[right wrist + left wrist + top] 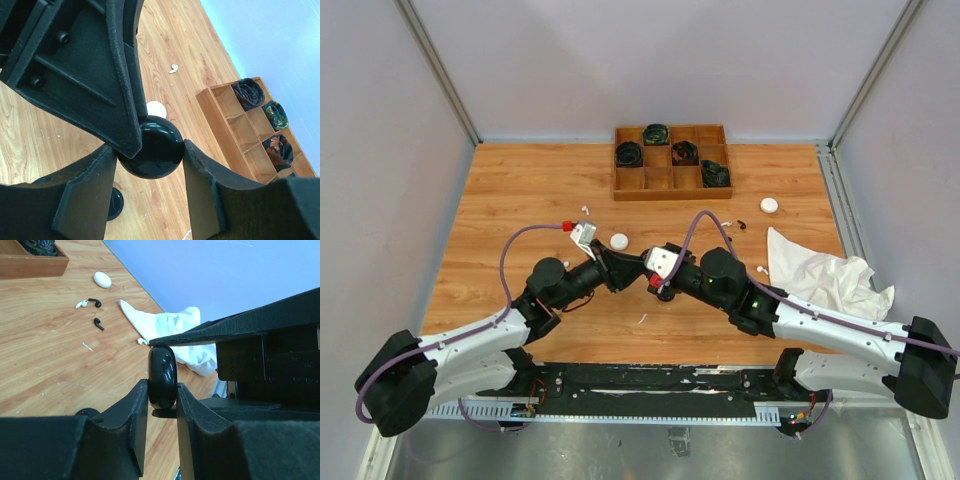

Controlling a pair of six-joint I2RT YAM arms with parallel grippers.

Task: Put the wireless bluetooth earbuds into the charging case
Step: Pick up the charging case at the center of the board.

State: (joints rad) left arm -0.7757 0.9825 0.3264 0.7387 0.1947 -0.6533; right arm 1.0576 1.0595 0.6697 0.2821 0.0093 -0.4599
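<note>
Left hand (162,392): closed on the black charging case (162,367). It pinches the two flat faces, and the case stands on edge between the fingers, clear of the surface (520,200).

Right hand (150,150): meets yours head-on at the same case. Its fingers flank the round width, one against each side of the rim, but they are opening to let go. One right finger lies across the top of the case in the left wrist view.

The earbuds lie loose on the surface, none at the case.
- Ahead of the left hand, past its fingertips and off to its left: a white earbud (81,304) and a black earbud (95,302) just beside each other.
- A second black earbud (99,324) lies nearer the hand.
- Another white earbud (142,341) sits at the edge of the crumpled white cloth (175,335).
- Farther out is a white round case (102,279).

Ahead of the right hand: a second white round case (156,107) just behind the held one, then a lone white earbud (173,69). To that hand's right is the wooden tray (225,125), with rolled-up patterned cloths in some compartments.
</note>
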